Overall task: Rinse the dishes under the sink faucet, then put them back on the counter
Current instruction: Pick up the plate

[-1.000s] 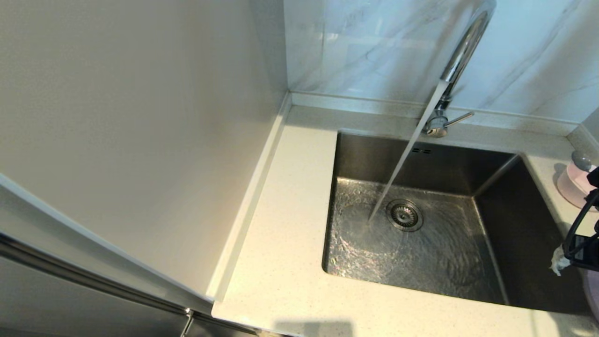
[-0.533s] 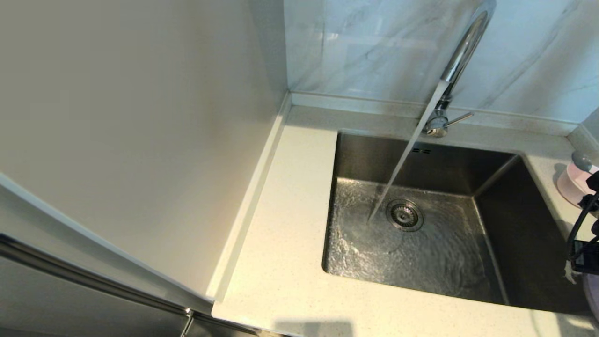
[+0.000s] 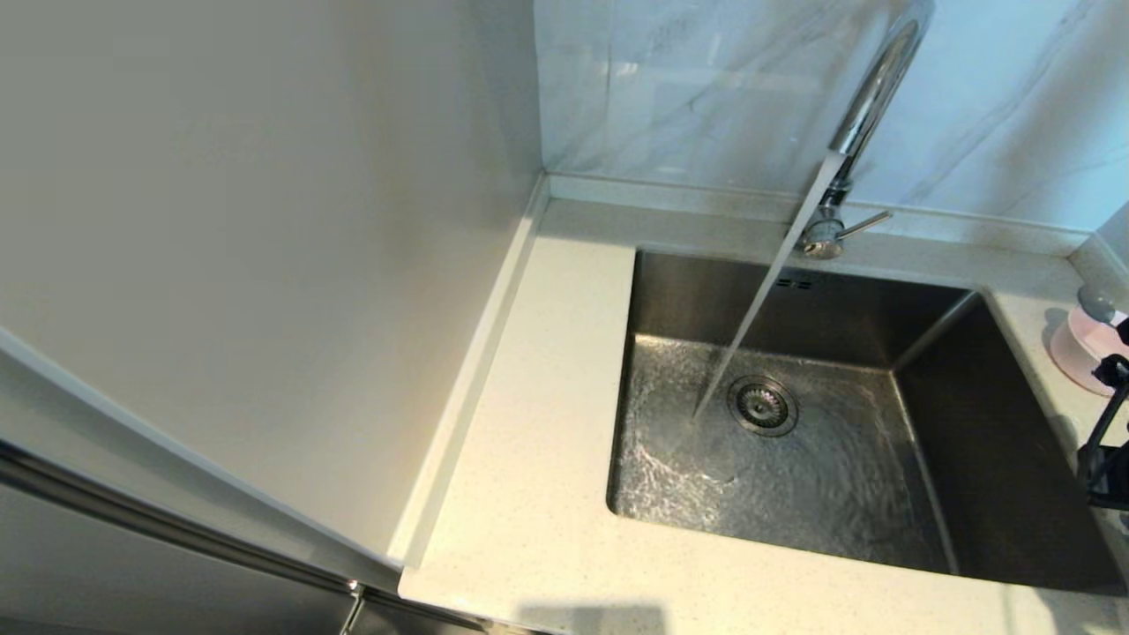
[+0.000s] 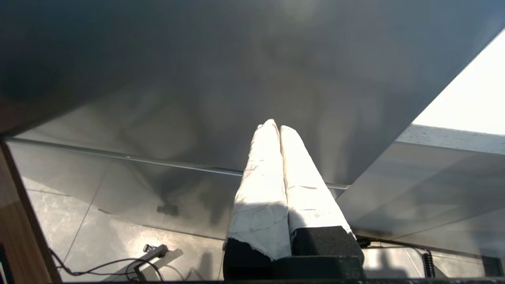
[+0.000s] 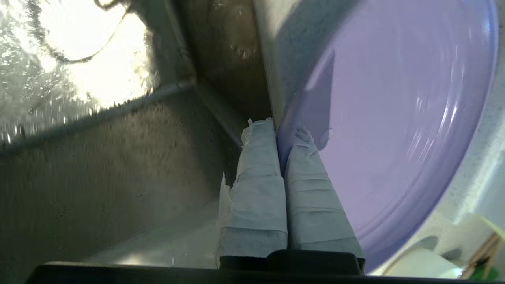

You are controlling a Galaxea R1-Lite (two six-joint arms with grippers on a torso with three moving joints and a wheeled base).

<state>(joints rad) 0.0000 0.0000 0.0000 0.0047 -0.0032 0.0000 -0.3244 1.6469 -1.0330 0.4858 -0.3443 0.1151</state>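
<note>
The lavender plate (image 5: pixel 394 118) fills the right half of the right wrist view, tilted beside the sink's inner wall (image 5: pixel 98 165). My right gripper (image 5: pixel 278 126) is shut on the plate's rim, which sits between the two taped fingers. In the head view only the right arm (image 3: pixel 1102 441) shows at the right edge, and the plate is out of that view. The chrome faucet (image 3: pixel 869 97) runs a stream of water (image 3: pixel 758 300) into the steel sink (image 3: pixel 970 423) beside the drain (image 3: pixel 763 406). The pale pink bowl (image 3: pixel 1080 348) stands on the counter at the far right. My left gripper (image 4: pixel 276 125) is shut and empty.
The cream counter (image 3: pixel 538 423) runs along the sink's left and front sides. A tall pale panel (image 3: pixel 265 265) rises at the left. The faucet's lever (image 3: pixel 864 225) sticks out to the right. A grey rounded piece (image 3: pixel 1096 302) rests on the pink bowl.
My right gripper has closed on the plate. The plate's lavender edge and the taped fingertip have left the head view's lower right corner. Water keeps running.
</note>
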